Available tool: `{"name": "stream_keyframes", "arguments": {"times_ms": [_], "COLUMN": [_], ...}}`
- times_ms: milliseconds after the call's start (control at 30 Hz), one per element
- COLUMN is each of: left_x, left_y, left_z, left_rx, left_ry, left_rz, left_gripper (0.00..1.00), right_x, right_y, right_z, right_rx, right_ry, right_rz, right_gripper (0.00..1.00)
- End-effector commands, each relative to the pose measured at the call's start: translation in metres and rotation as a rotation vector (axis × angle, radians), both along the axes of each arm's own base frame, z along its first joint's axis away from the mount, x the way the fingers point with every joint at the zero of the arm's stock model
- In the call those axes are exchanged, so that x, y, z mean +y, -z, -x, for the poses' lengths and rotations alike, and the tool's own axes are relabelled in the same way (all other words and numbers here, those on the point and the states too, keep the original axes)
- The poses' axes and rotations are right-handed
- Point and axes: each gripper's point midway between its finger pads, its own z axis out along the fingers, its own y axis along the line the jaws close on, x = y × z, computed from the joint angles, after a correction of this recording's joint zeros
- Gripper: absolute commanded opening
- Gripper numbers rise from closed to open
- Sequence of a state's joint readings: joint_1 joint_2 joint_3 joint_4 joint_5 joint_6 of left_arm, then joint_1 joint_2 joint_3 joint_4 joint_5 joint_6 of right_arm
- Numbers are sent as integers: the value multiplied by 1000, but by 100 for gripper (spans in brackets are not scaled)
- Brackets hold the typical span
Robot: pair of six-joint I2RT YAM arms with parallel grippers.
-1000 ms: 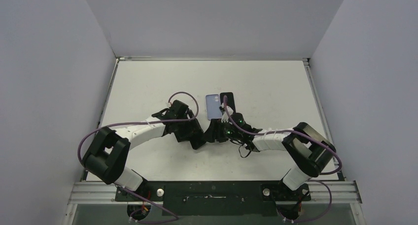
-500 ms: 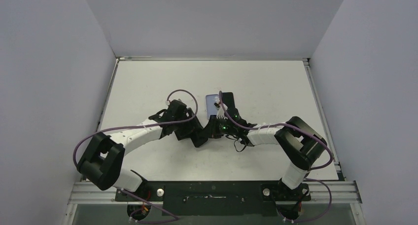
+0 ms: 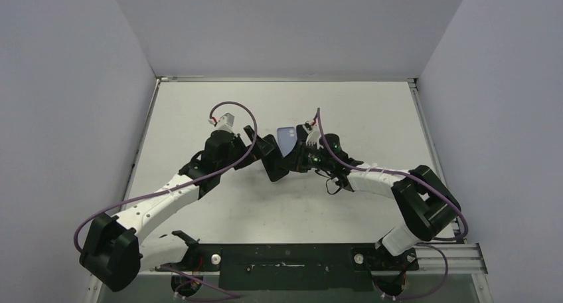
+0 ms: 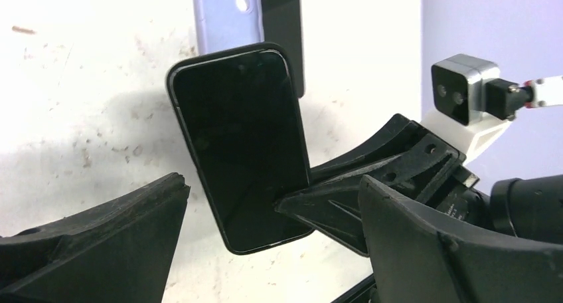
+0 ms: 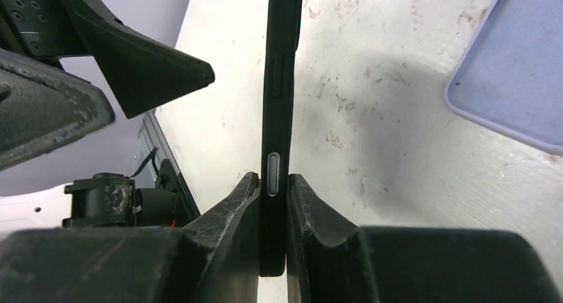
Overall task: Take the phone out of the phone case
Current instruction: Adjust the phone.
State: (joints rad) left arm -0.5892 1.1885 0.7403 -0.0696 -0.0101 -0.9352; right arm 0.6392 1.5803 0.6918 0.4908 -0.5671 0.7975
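Note:
A black phone (image 4: 239, 143) hangs tilted above the table, a black rim round its dark screen; I cannot tell phone from phone case there. My right gripper (image 5: 272, 203) is shut on its side edge (image 5: 280, 64), one finger (image 4: 345, 203) pressed on the screen's right side. My left gripper (image 4: 272, 250) is open, its fingers wide on either side of the phone's lower end and touching nothing. From above, the left gripper (image 3: 269, 158) and the right gripper (image 3: 297, 158) meet at mid-table.
A lavender phone case (image 3: 287, 139) lies flat on the white table (image 3: 199, 117) just beyond the grippers, its camera cut-outs (image 4: 222, 14) showing. A second flat black item (image 4: 282, 30) lies beside it. Grey walls enclose the table on three sides.
The right gripper has shut on the black phone and carried it up and back. The left gripper has opened wide, and its arm has stretched toward the back.

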Motion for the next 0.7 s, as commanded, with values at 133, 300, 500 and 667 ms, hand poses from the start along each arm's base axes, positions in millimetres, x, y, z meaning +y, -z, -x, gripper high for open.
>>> {"name": "stream_keyframes", "arguments": {"times_ms": [133, 300, 500, 667], "left_x": [7, -1, -15, -23], "left_y": [-57, -77, -109, -122], "left_z": [-14, -12, -1, 6], "left_rx": [-234, -288, -388, -432], "left_ry": [68, 161, 270, 324], "left_rz": [284, 378, 496, 531], "left_gripper": [97, 97, 96, 94], "right_x": [-27, -42, -41, -38], "right_y": [-91, -129, -159, -176], "right_z": [-12, -5, 5, 12], "right_rx": [-193, -275, -317, -325], "right_ry": [63, 73, 36, -5], "right_rz": [-189, -299, -411, -480], "right_gripper": [0, 0, 0, 0]}}
